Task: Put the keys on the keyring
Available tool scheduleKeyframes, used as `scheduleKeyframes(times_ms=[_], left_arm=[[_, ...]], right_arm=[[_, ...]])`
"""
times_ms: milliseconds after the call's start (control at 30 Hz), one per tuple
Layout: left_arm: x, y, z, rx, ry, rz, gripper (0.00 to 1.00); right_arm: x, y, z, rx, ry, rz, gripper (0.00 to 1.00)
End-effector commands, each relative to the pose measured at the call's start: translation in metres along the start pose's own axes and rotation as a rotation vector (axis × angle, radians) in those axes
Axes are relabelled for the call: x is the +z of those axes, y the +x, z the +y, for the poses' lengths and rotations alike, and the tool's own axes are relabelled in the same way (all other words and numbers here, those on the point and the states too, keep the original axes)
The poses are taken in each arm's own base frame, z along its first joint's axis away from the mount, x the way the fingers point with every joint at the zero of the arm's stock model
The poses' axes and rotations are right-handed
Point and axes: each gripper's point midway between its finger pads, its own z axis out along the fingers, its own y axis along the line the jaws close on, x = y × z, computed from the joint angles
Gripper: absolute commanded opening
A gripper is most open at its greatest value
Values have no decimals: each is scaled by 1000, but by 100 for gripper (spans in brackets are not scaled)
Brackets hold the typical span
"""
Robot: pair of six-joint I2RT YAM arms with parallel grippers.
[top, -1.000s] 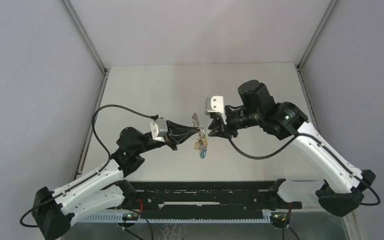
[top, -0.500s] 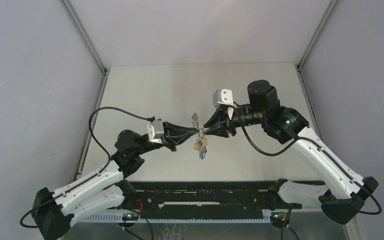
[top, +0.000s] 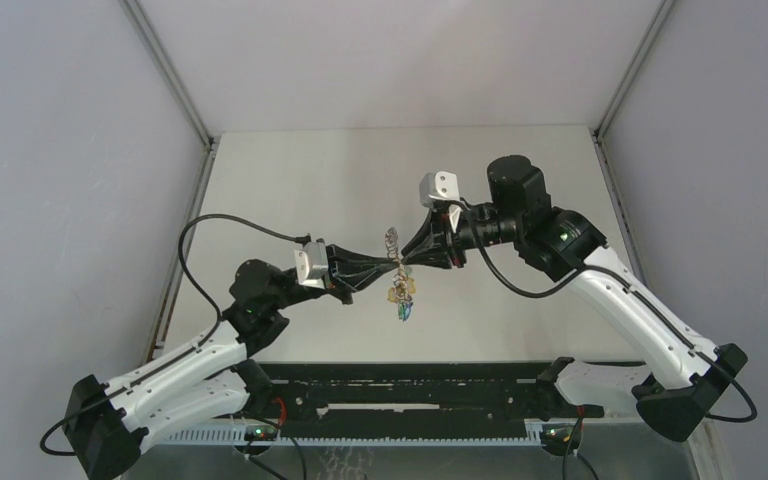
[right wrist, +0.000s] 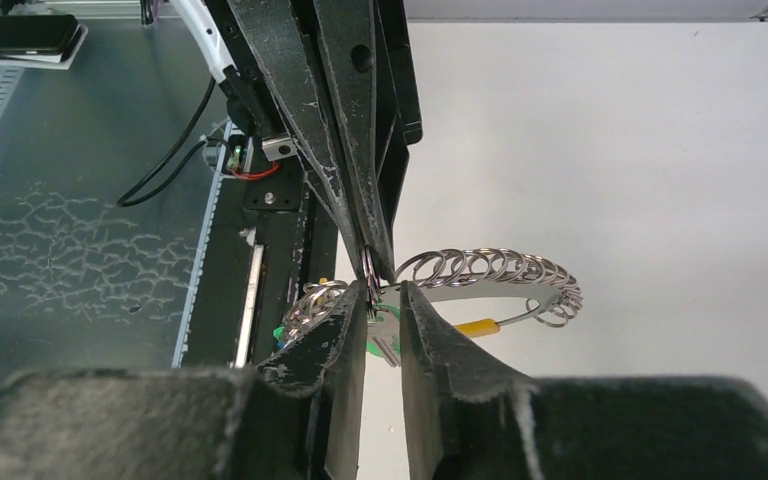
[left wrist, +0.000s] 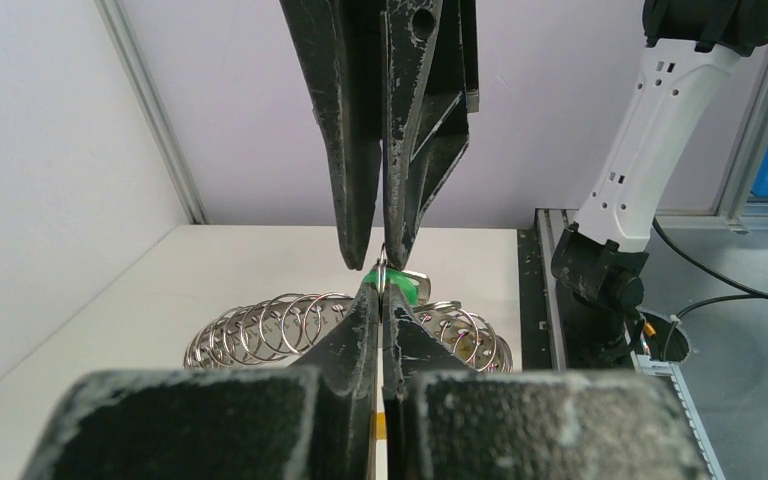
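Note:
The keyring (top: pixel 392 238), a silvery loop of small coiled rings, hangs in the air above the table between my two arms. My left gripper (top: pixel 397 262) is shut on one thin ring of it (left wrist: pixel 383 275). In the left wrist view the coil (left wrist: pixel 260 325) curves out to both sides behind my left gripper (left wrist: pixel 382 292). The keys (top: pixel 402 297) dangle in a bunch below. My right gripper (top: pixel 407 259) meets the left tip to tip. Its jaws (right wrist: pixel 386 295) stand a little apart, with a green-headed key (right wrist: pixel 381 338) in the gap. A yellow band (right wrist: pixel 478 327) hangs from the coil (right wrist: pixel 490 265).
The pale table (top: pixel 310 180) lies below, walled by grey panels left, right and back. A black rail (top: pixel 410 385) with cables runs along the near edge between the arm bases.
My right gripper has swung in to the left and turned until its tips meet the left gripper's at the ring, and its jaws have narrowed. The left arm has held almost still with the keyring.

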Motion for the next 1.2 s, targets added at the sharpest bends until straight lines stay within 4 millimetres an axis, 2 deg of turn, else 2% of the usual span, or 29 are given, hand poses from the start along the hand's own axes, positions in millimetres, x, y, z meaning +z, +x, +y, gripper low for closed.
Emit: scheduleKeyframes(times_ms=[0, 100, 367, 933, 1100, 1167], left_arm=[[2, -28, -2, 51, 15, -87, 0], [2, -29, -1, 54, 5, -90, 0], [-3, -39, 4, 70, -40, -131, 0], [-4, -53, 4, 54, -50, -203, 0], [-6, -52, 4, 54, -59, -205, 0], [-6, -52, 4, 52, -58, -205, 0]], right_arm=[[0, -10, 0, -24, -11, -36, 14], [-1, -8, 0, -21, -7, -29, 0], [-9, 0, -5, 23, 20, -7, 0], [12, 8, -8, 164, -40, 6, 0], [3, 12, -15, 134, 37, 31, 8], [-1, 12, -13, 117, 43, 31, 16]])
